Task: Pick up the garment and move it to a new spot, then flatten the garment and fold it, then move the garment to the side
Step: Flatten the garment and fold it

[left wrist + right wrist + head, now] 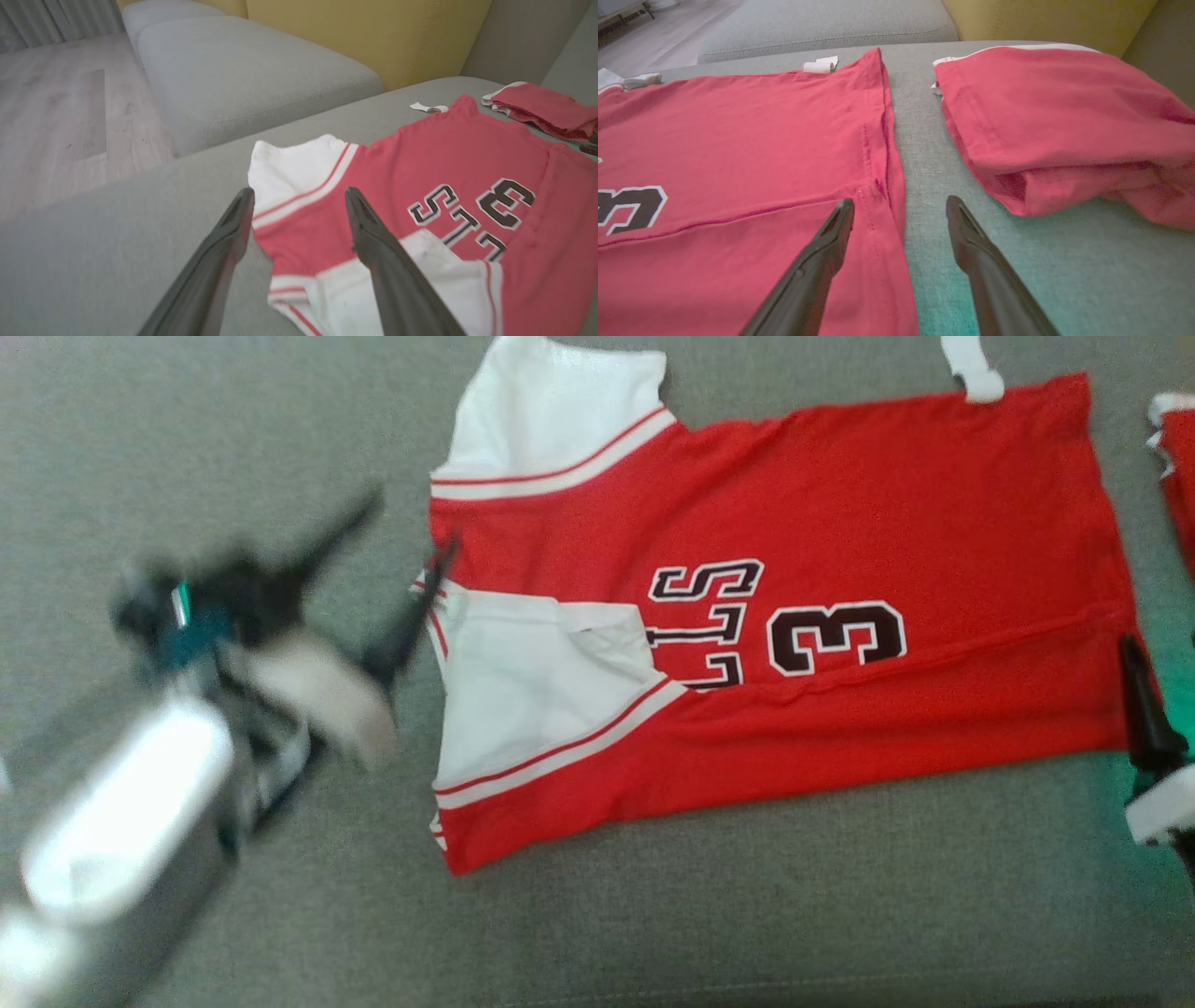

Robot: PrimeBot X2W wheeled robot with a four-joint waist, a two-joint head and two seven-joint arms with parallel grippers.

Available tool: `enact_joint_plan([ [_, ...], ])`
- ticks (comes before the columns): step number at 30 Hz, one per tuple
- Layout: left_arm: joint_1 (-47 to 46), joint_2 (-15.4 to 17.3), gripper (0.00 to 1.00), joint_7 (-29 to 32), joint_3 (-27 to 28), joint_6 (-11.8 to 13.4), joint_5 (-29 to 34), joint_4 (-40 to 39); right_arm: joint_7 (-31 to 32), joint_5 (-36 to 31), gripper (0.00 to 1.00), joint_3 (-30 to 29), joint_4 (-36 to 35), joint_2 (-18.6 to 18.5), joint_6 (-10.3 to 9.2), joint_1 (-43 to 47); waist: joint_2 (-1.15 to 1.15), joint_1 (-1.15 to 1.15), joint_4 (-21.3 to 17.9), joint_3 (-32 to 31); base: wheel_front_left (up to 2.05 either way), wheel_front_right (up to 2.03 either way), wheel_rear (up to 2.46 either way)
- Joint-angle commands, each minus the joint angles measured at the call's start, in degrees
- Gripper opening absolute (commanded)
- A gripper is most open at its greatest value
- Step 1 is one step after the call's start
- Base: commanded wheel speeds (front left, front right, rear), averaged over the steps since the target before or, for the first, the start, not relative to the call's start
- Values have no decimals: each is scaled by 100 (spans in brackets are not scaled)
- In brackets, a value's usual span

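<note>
Your jersey (840, 569) runs lengthwise between the tools: left tool (300, 190) at its sleeve end, right tool (900, 201) at its hem corner; both spread, gripping nothing.

**Grey sofa, yellow back, pale wood floor**

Looks down on a grey woven sofa seat (233, 915), broad and flat. Takes in, from the left wrist view, a second, paler grey cushion (243, 79) beyond a narrow gap, a mustard-yellow back cushion (364, 37) standing behind it, and a grey-beige upholstered panel (523, 37) at the right. Shows pale wood-plank floor (56, 116) off to the left, meeting grey pleated curtains (56, 18) at the top corner. Catches soft, even light throughout, plus a teal-green tint (1064, 280) on the fabric in the right wrist view.
</note>
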Motion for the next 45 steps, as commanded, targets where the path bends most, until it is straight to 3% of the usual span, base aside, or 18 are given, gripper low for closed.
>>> enact_joint_plan([
  [1, -694, 111, 100, 238, 287, -196, 56, 79, 65, -119, 100, 3, -274, -89, 37, -119, 0, -1, -117, 348, 0, 0, 0],
  [4, -1862, -65, 100, 865, 211, -629, -53, 786, 260, -313, 100, 38, -583, 37, 37, -337, 0, -1, -332, 681, 0, 0, 0],
  [8, -3076, -228, 100, 1521, 61, -855, -147, 1850, 425, -470, 100, 189, -824, 231, 37, -645, 0, -1, -692, 973, 0, 0, 0],
  [17, -4155, -373, 100, 2467, -243, -952, -726, 3562, 394, -590, 100, 336, -714, 598, 37, -915, 0, -1, -1248, 1233, 0, 0, 0],
  [25, -4276, -160, 100, 2604, -596, -955, -959, 3823, 252, -524, 100, 344, -507, 650, 37, -889, 0, -1, -1406, 1260, 0, 0, 0],
  [27, -4309, -98, 81, 2547, -676, -956, -997, 3845, 226, -512, 100, 349, -466, 643, 37, -898, 0, -1, -1417, 1258, 0, 0, 0],
  [28, -4326, -77, 56, 2524, -719, -956, -1016, 3854, 215, -510, 100, 347, -447, 638, 37, -903, 0, -1, -1416, 1255, 0, 0, 0],
  [29, -4347, -56, 44, 2506, -766, -956, -1028, 3861, 206, -509, 100, 342, -431, 633, 37, -907, 0, -1, -1411, 1251, 0, 0, 0],
  [31, -4396, -19, 30, 2480, -877, -956, -1024, 3868, 197, -531, 100, 332, -411, 616, 37, -917, 0, -1, -1394, 1239, 0, 0, 0],
  [33, -4435, 2, 23, 2463, -993, -956, -1036, 3862, 207, -549, 100, 328, -404, 610, 37, -934, 0, -1, -1375, 1227, 0, 0, 0],
  [35, -4471, 15, 0, 2392, -1079, -956, -1073, 3834, 218, -565, 100, 335, -413, 609, 37, -960, 0, -1, -1362, 1219, 0, 0, 0],
  [45, -4670, 97, 0, 1921, -1648, -956, -1218, 3583, 383, -357, 100, 588, -573, 605, 37, -1454, 0, -1, -1289, 1112, 0, 0, 0],
])
